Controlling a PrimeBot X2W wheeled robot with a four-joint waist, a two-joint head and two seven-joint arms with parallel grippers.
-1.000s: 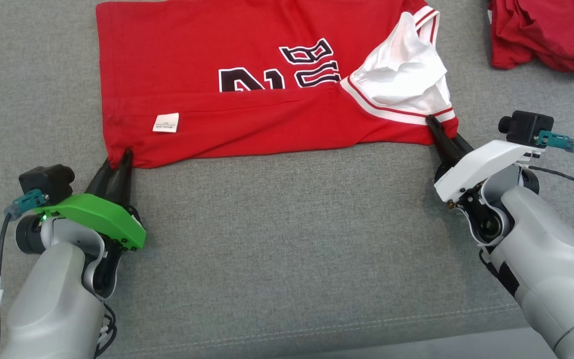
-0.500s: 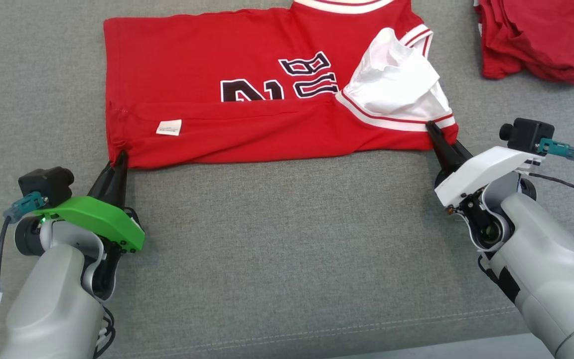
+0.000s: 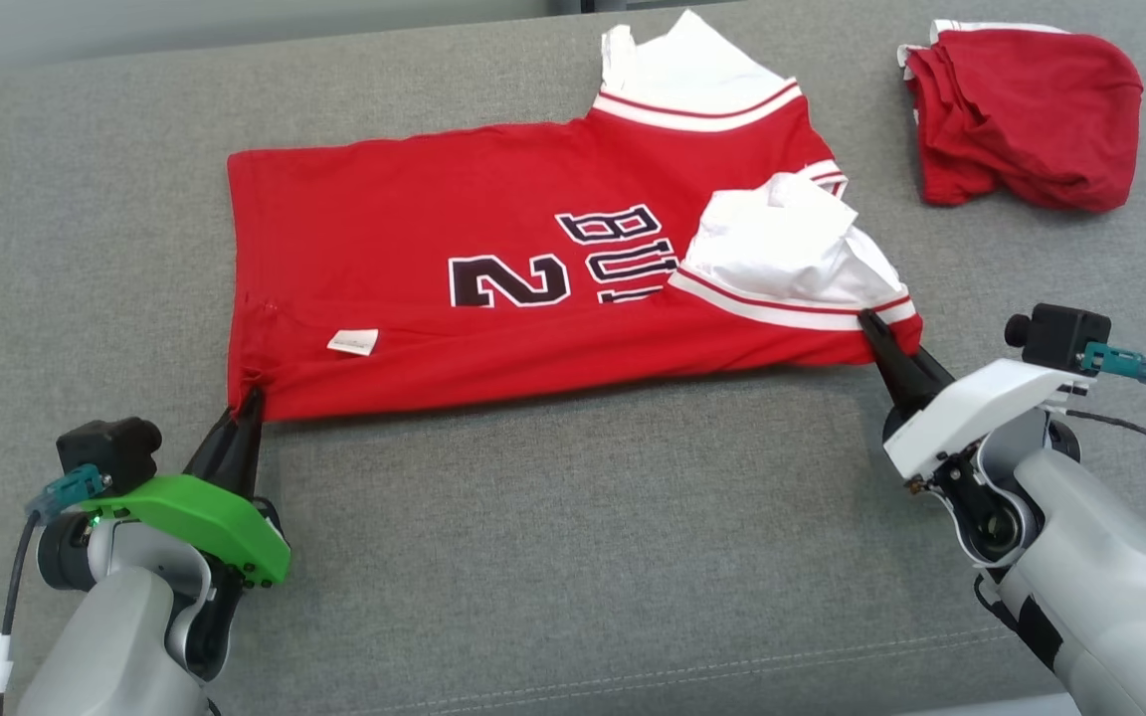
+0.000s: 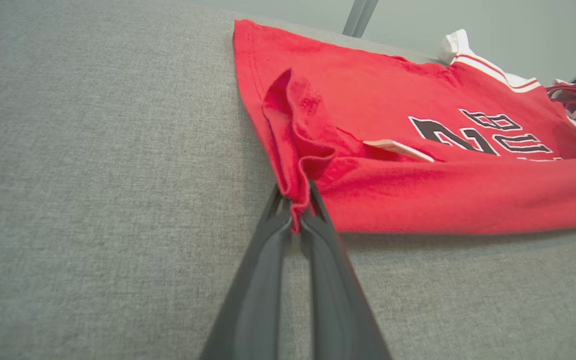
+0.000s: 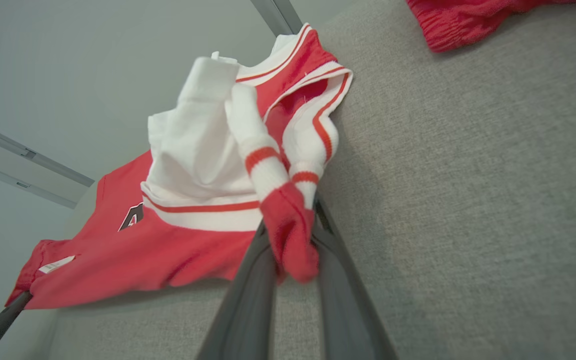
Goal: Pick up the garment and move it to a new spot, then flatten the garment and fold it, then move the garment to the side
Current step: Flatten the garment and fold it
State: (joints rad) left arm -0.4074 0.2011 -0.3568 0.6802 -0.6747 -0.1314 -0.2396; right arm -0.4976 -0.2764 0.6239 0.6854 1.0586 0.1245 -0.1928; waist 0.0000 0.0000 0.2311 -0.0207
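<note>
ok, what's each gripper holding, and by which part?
Both hold the red jersey: left gripper pinches its near hem corner, right gripper pinches the near corner by the white trim.

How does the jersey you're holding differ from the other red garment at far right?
The jersey lies spread out, near edge folded over; the red garment is bunched in a heap. The jersey shows black lettering and a number; the red garment shows none. The left gripper and right gripper pinch the jersey's near corners; the red garment lies free. Both are red with white trim.
</note>
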